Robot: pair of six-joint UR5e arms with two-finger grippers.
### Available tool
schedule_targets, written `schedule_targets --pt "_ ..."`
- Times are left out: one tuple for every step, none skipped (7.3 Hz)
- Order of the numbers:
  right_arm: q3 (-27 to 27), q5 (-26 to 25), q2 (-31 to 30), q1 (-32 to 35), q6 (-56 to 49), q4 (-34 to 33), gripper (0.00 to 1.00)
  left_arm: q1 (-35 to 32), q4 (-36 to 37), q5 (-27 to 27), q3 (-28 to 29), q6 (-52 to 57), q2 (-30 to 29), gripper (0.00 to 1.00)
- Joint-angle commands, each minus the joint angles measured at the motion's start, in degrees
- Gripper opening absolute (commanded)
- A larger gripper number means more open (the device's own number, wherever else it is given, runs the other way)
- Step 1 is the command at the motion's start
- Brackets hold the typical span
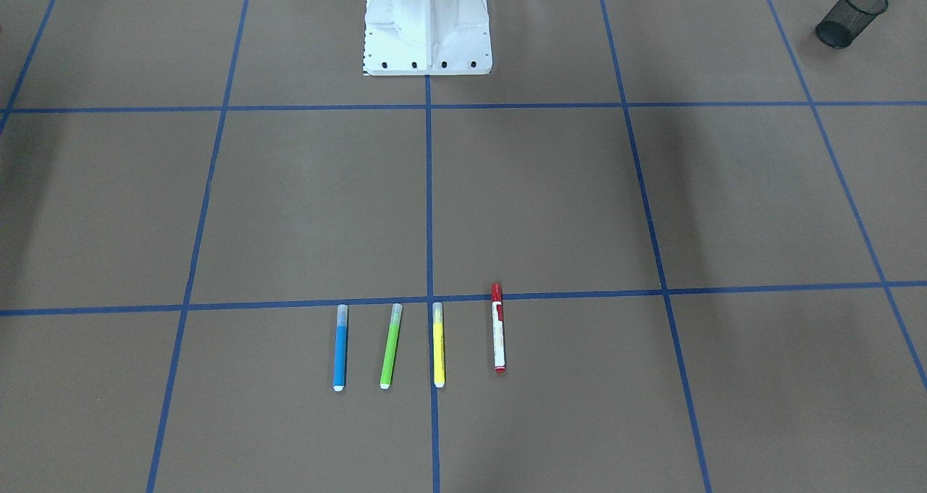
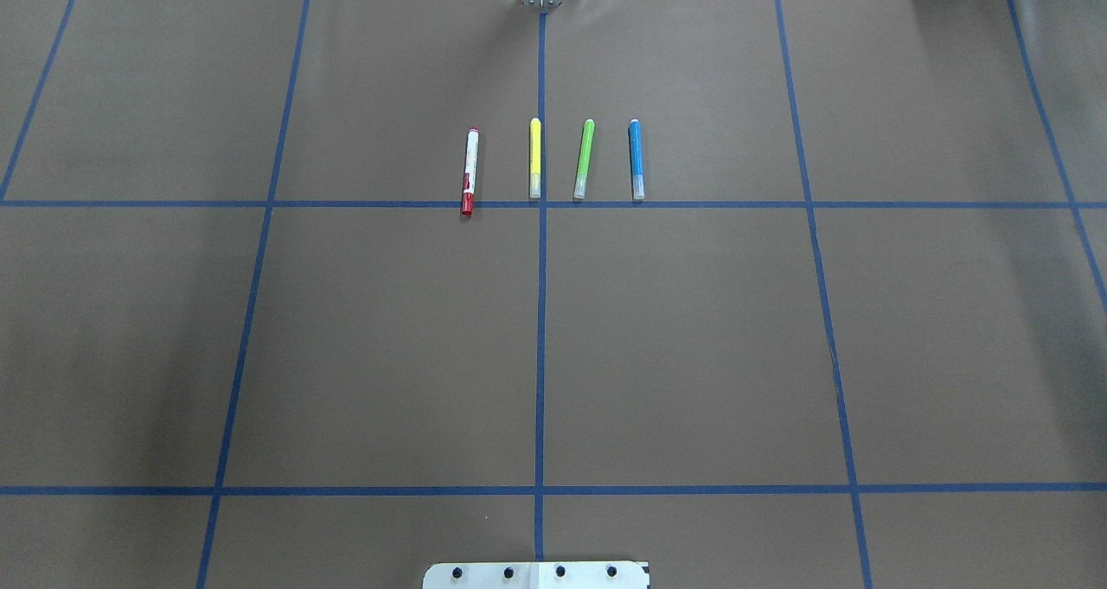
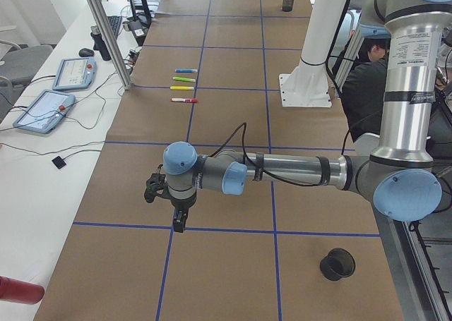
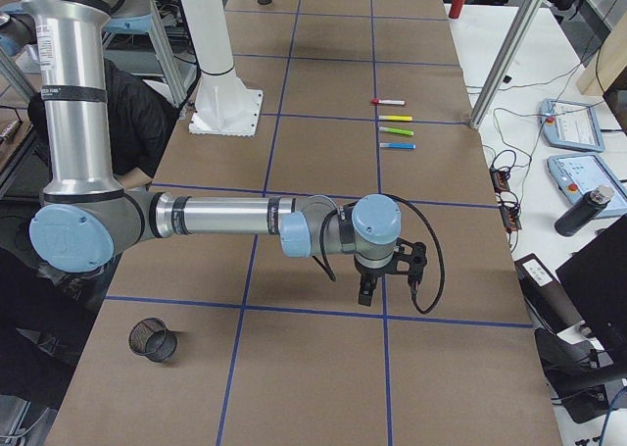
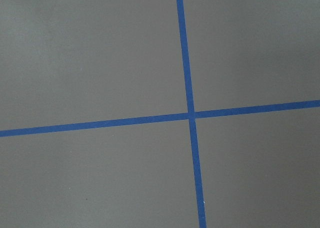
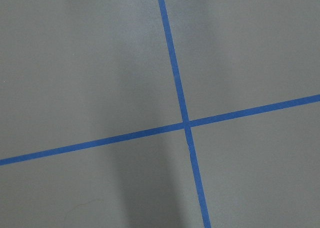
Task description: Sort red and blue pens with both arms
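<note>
You are looking at the left gripper (image 3: 178, 221) and right gripper (image 4: 365, 291) hanging over the bench (image 2: 389, 355), open or closed I cannot tell, while the red pen (image 2: 470, 172) and blue pen (image 2: 636, 160) are lying well apart from both.
</note>
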Motion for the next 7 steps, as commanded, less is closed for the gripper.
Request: schedule_targets --pt "0.0 0.1 0.0 0.0 -0.1 0.0 1.00 0.0 0.0 0.0 0.0 -0.1 0.0 1.00" --pt "0.0 -0.1 0.0 -0.1 -0.1 0.1 1.00 0.0 0.0 0.0 -0.1 0.0 0.0 1.00" --pt "0.0 -0.1 0.0 -0.1 0.0 0.1 1.00 0.0 0.0 0.0 -0.2 0.0 -0.1 1.00" --pt "0.0 -0.1 0.0 -0.1 0.0 0.2 1.00 0.1 0.0 0.0 -0.2 0.0 -0.2 1.00" --pt "0.1 -0.1 0.0 -0.1 0.0 0.2 1.00 0.1 -0.1 -0.1 -0.1 -0.1 -0.1 1.00" --pt "0.2 -0.1 0.0 -0.1 0.0 0.2 1.00 0.2 0.0 -0.1 -0.4 -0.2 -0.4 1.00" --pt "0.4 0.1 0.0 -0.1 0.0 0.2 1.00 0.2 0.0 -0.5 -0.8 -0.2 -0.8 1.00"
